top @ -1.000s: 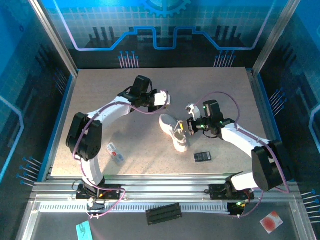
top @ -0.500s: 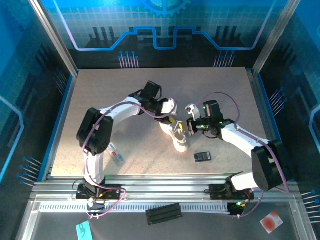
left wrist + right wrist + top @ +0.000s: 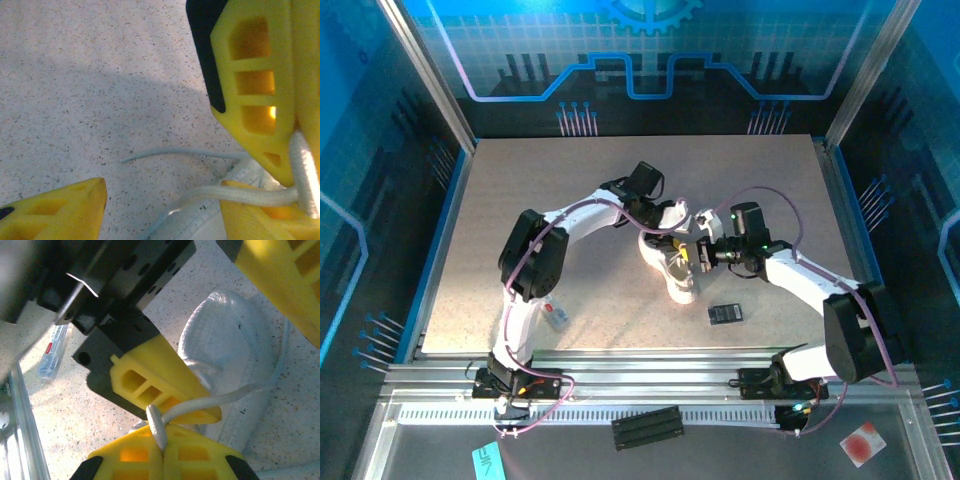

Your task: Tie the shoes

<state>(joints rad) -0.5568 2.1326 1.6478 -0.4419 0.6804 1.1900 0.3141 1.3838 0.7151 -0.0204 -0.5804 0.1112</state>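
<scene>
A speckled beige counter (image 3: 520, 190) carried the whole scene, with two white robot arms reaching in from its near edge and meeting over its middle. Between them, close to the counter's centre, sat the sneaker (image 3: 674, 274), small and white, lying at a slant on its pale sole. The left end effector (image 3: 672, 228) hung just over the far end of the shoe. In its own wrist view its yellow fingers (image 3: 55, 212) stood wide apart and gripped nothing. The right end effector (image 3: 161, 450), just beside the shoe's right flank, was pinched closed on a white lace (image 3: 210, 402), which rose from between its fingertips and bent back toward the shoe's upper. That lace curved across the gap between the left fingers, while a thinner loose strand (image 3: 180, 151) trailed slack on the counter. No crossing, knot or bow could be seen anywhere on the shoe. The tying seemed barely begun: one lace was in hand, while taking up the other, crossing, looping and pulling tight all appeared left to do. A small black rectangle (image 3: 725, 313) lay near the shoe, apart from it.
</scene>
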